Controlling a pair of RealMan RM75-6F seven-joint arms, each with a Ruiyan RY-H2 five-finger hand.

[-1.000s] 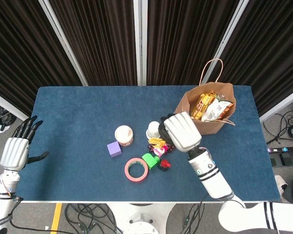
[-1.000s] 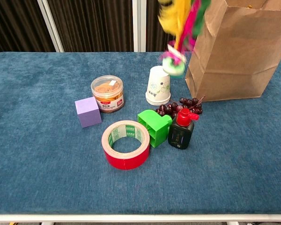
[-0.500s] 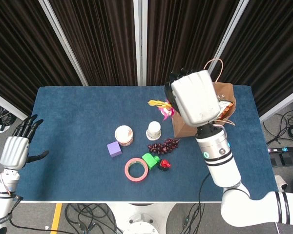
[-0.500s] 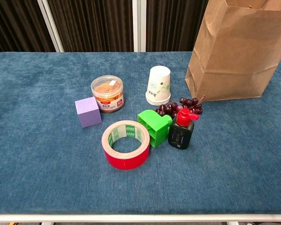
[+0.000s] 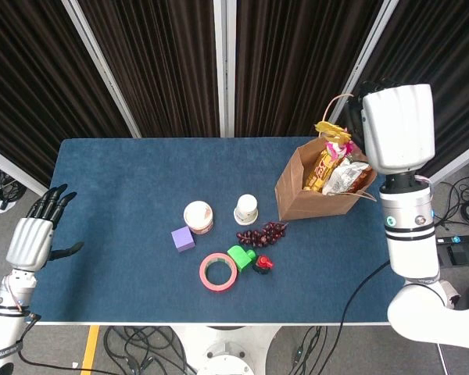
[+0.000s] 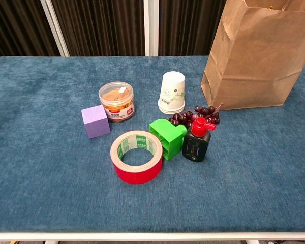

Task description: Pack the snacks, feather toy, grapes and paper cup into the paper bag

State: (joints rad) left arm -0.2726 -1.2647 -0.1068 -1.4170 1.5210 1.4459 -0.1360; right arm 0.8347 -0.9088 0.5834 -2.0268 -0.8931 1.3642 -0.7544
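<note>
Table (image 5: pixel 117 180) with blue cloth carries everything. Bag (image 5: pixel 297 191) of brown paper stands upright at the far right, mouth open, with snacks (image 5: pixel 328 168) inside. Right hand (image 5: pixel 397 125) is raised above the bag's right side, its back to the camera; its fingers are hidden, so I cannot tell for certain whether it grips the feather toy (image 5: pixel 334 134), which hangs at the bag's mouth just beside the hand, yellow and pink. Left hand (image 5: pixel 33 238) is off the table's left edge, fingers spread, holding nothing. Tape (image 6: pixel 137 156), red, lies flat near the front, touching a green block (image 6: pixel 166 137). Jar (image 6: pixel 117 100) stands behind a purple cube (image 6: pixel 95 121). Cup (image 6: pixel 172 91) stands upside down left of the bag. Grapes (image 6: pixel 195 115) lie just right of the cup, behind a black bottle (image 6: pixel 196 141) with a red cap that stands beside the green block.
</note>
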